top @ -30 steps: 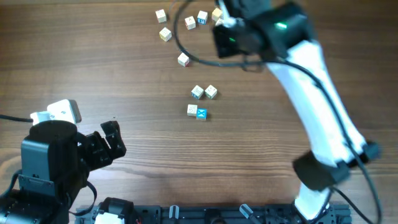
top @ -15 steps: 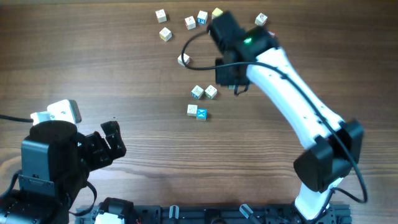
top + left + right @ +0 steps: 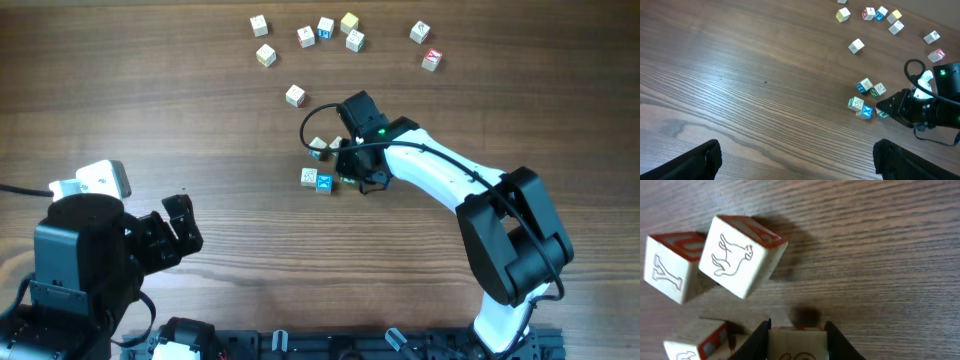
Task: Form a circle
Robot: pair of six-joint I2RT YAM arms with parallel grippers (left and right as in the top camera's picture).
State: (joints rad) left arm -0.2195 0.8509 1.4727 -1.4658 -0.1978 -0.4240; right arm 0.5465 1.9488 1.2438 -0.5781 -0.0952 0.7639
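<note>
Overhead view. Right gripper (image 3: 346,168), a second ago over the loose cubes (image 3: 306,37) at upper centre, now sits low against the right edge of the circle (image 3: 310,177) at mid-frame. Left gripper (image 3: 183,225) is unmoved at lower left, jaws spread wide. In the right wrist view, the jaws pinch a pale, square-edged wooden cube (image 3: 799,345) at bottom centre. Neighbouring cubes (image 3: 742,255) carry red borders and an engraved animal. Table (image 3: 150,100): brown, fine straight grain, bare left of and below the circle. Loose cubes line the upper edge.
</note>
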